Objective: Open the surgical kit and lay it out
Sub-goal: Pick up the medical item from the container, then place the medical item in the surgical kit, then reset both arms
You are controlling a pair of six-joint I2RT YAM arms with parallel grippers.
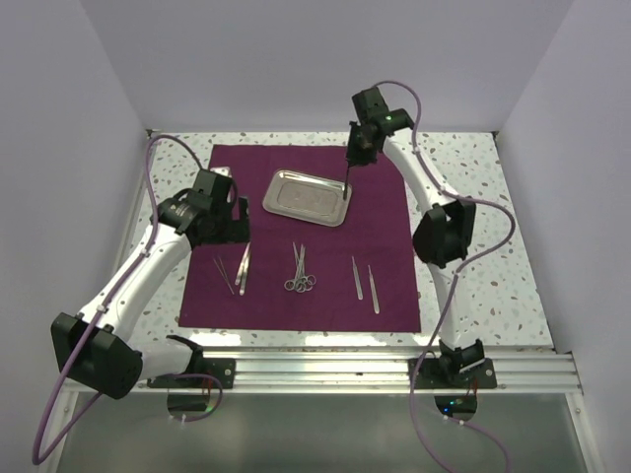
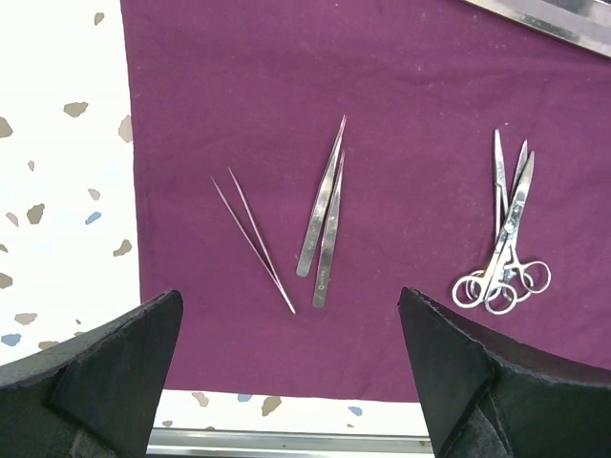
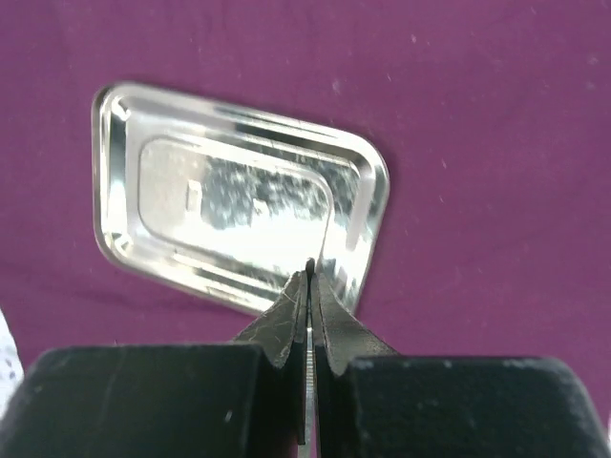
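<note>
The plum cloth (image 1: 385, 232) lies open and flat on the table. The steel tray (image 1: 308, 195) sits on its far middle, empty. My right gripper (image 1: 355, 158) is shut on a slim silver instrument (image 3: 311, 382) and holds it upright over the tray's right end (image 3: 229, 210), its thin tip pointing down. My left gripper (image 1: 232, 222) is open and empty above the cloth's left part (image 2: 382, 95). Below it lie tweezers (image 2: 325, 224) and a thinner pair (image 2: 253, 239). Ring-handled scissors (image 2: 506, 239) lie at mid cloth (image 1: 301, 271). Two scalpel-like instruments (image 1: 363, 281) lie to the right.
The speckled white tabletop (image 1: 473, 266) surrounds the cloth. An aluminium rail (image 1: 325, 370) runs along the near edge. Pale walls close in the left, right and back. The tray's edge shows at the top right of the left wrist view (image 2: 554, 19).
</note>
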